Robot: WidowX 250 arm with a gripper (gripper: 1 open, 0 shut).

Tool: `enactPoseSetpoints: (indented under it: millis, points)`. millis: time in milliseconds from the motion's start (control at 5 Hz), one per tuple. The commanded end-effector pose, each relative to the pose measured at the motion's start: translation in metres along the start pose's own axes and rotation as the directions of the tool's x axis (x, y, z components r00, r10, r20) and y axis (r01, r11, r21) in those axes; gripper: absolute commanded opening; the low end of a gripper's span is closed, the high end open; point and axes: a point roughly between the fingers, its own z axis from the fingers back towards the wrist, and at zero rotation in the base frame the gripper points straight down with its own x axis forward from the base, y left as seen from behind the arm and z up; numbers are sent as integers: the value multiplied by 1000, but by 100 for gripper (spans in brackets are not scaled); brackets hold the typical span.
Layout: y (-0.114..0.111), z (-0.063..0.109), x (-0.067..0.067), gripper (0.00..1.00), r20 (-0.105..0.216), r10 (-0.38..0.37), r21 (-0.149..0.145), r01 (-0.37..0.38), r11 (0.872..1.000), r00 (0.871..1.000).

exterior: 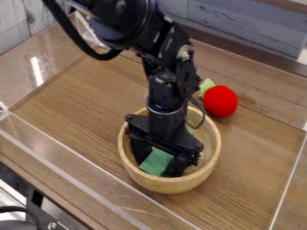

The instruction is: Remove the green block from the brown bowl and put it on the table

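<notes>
The brown plank desk (72, 117) with low clear acrylic walls carries the round tan wooden bowl (129, 169). Reaching straight down into it, the black gripper (161, 163) stands released, jaws spread either side of the flat mint-green block (157, 163) lying inside. Closing off-centre could tip the block, or a jaw could catch the rim and drag the bowl.

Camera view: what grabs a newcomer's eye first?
The black robot arm dominates the middle of the frame, reaching straight down into the wooden bowl near the front of the table. Its gripper stands open around the green block lying in the bowl. Behind the bowl to the right, a bright red toy stands out against the brown wood.
</notes>
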Motion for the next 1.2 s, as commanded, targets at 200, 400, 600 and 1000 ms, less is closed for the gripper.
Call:
enactPoseSetpoints:
  millis: [200, 400, 600, 1000]
  points:
    - [3, 15, 10, 100, 57, -39, -1, 39, 999, 998]
    - [9, 17, 14, 100, 58, -6, -3, 7, 1000, 998]
    - [15, 16, 18, 100, 56, 28, -8, -28, 1000, 998]
    - [21, 8, 18, 100, 49, 42, -12, -41, 999, 998]
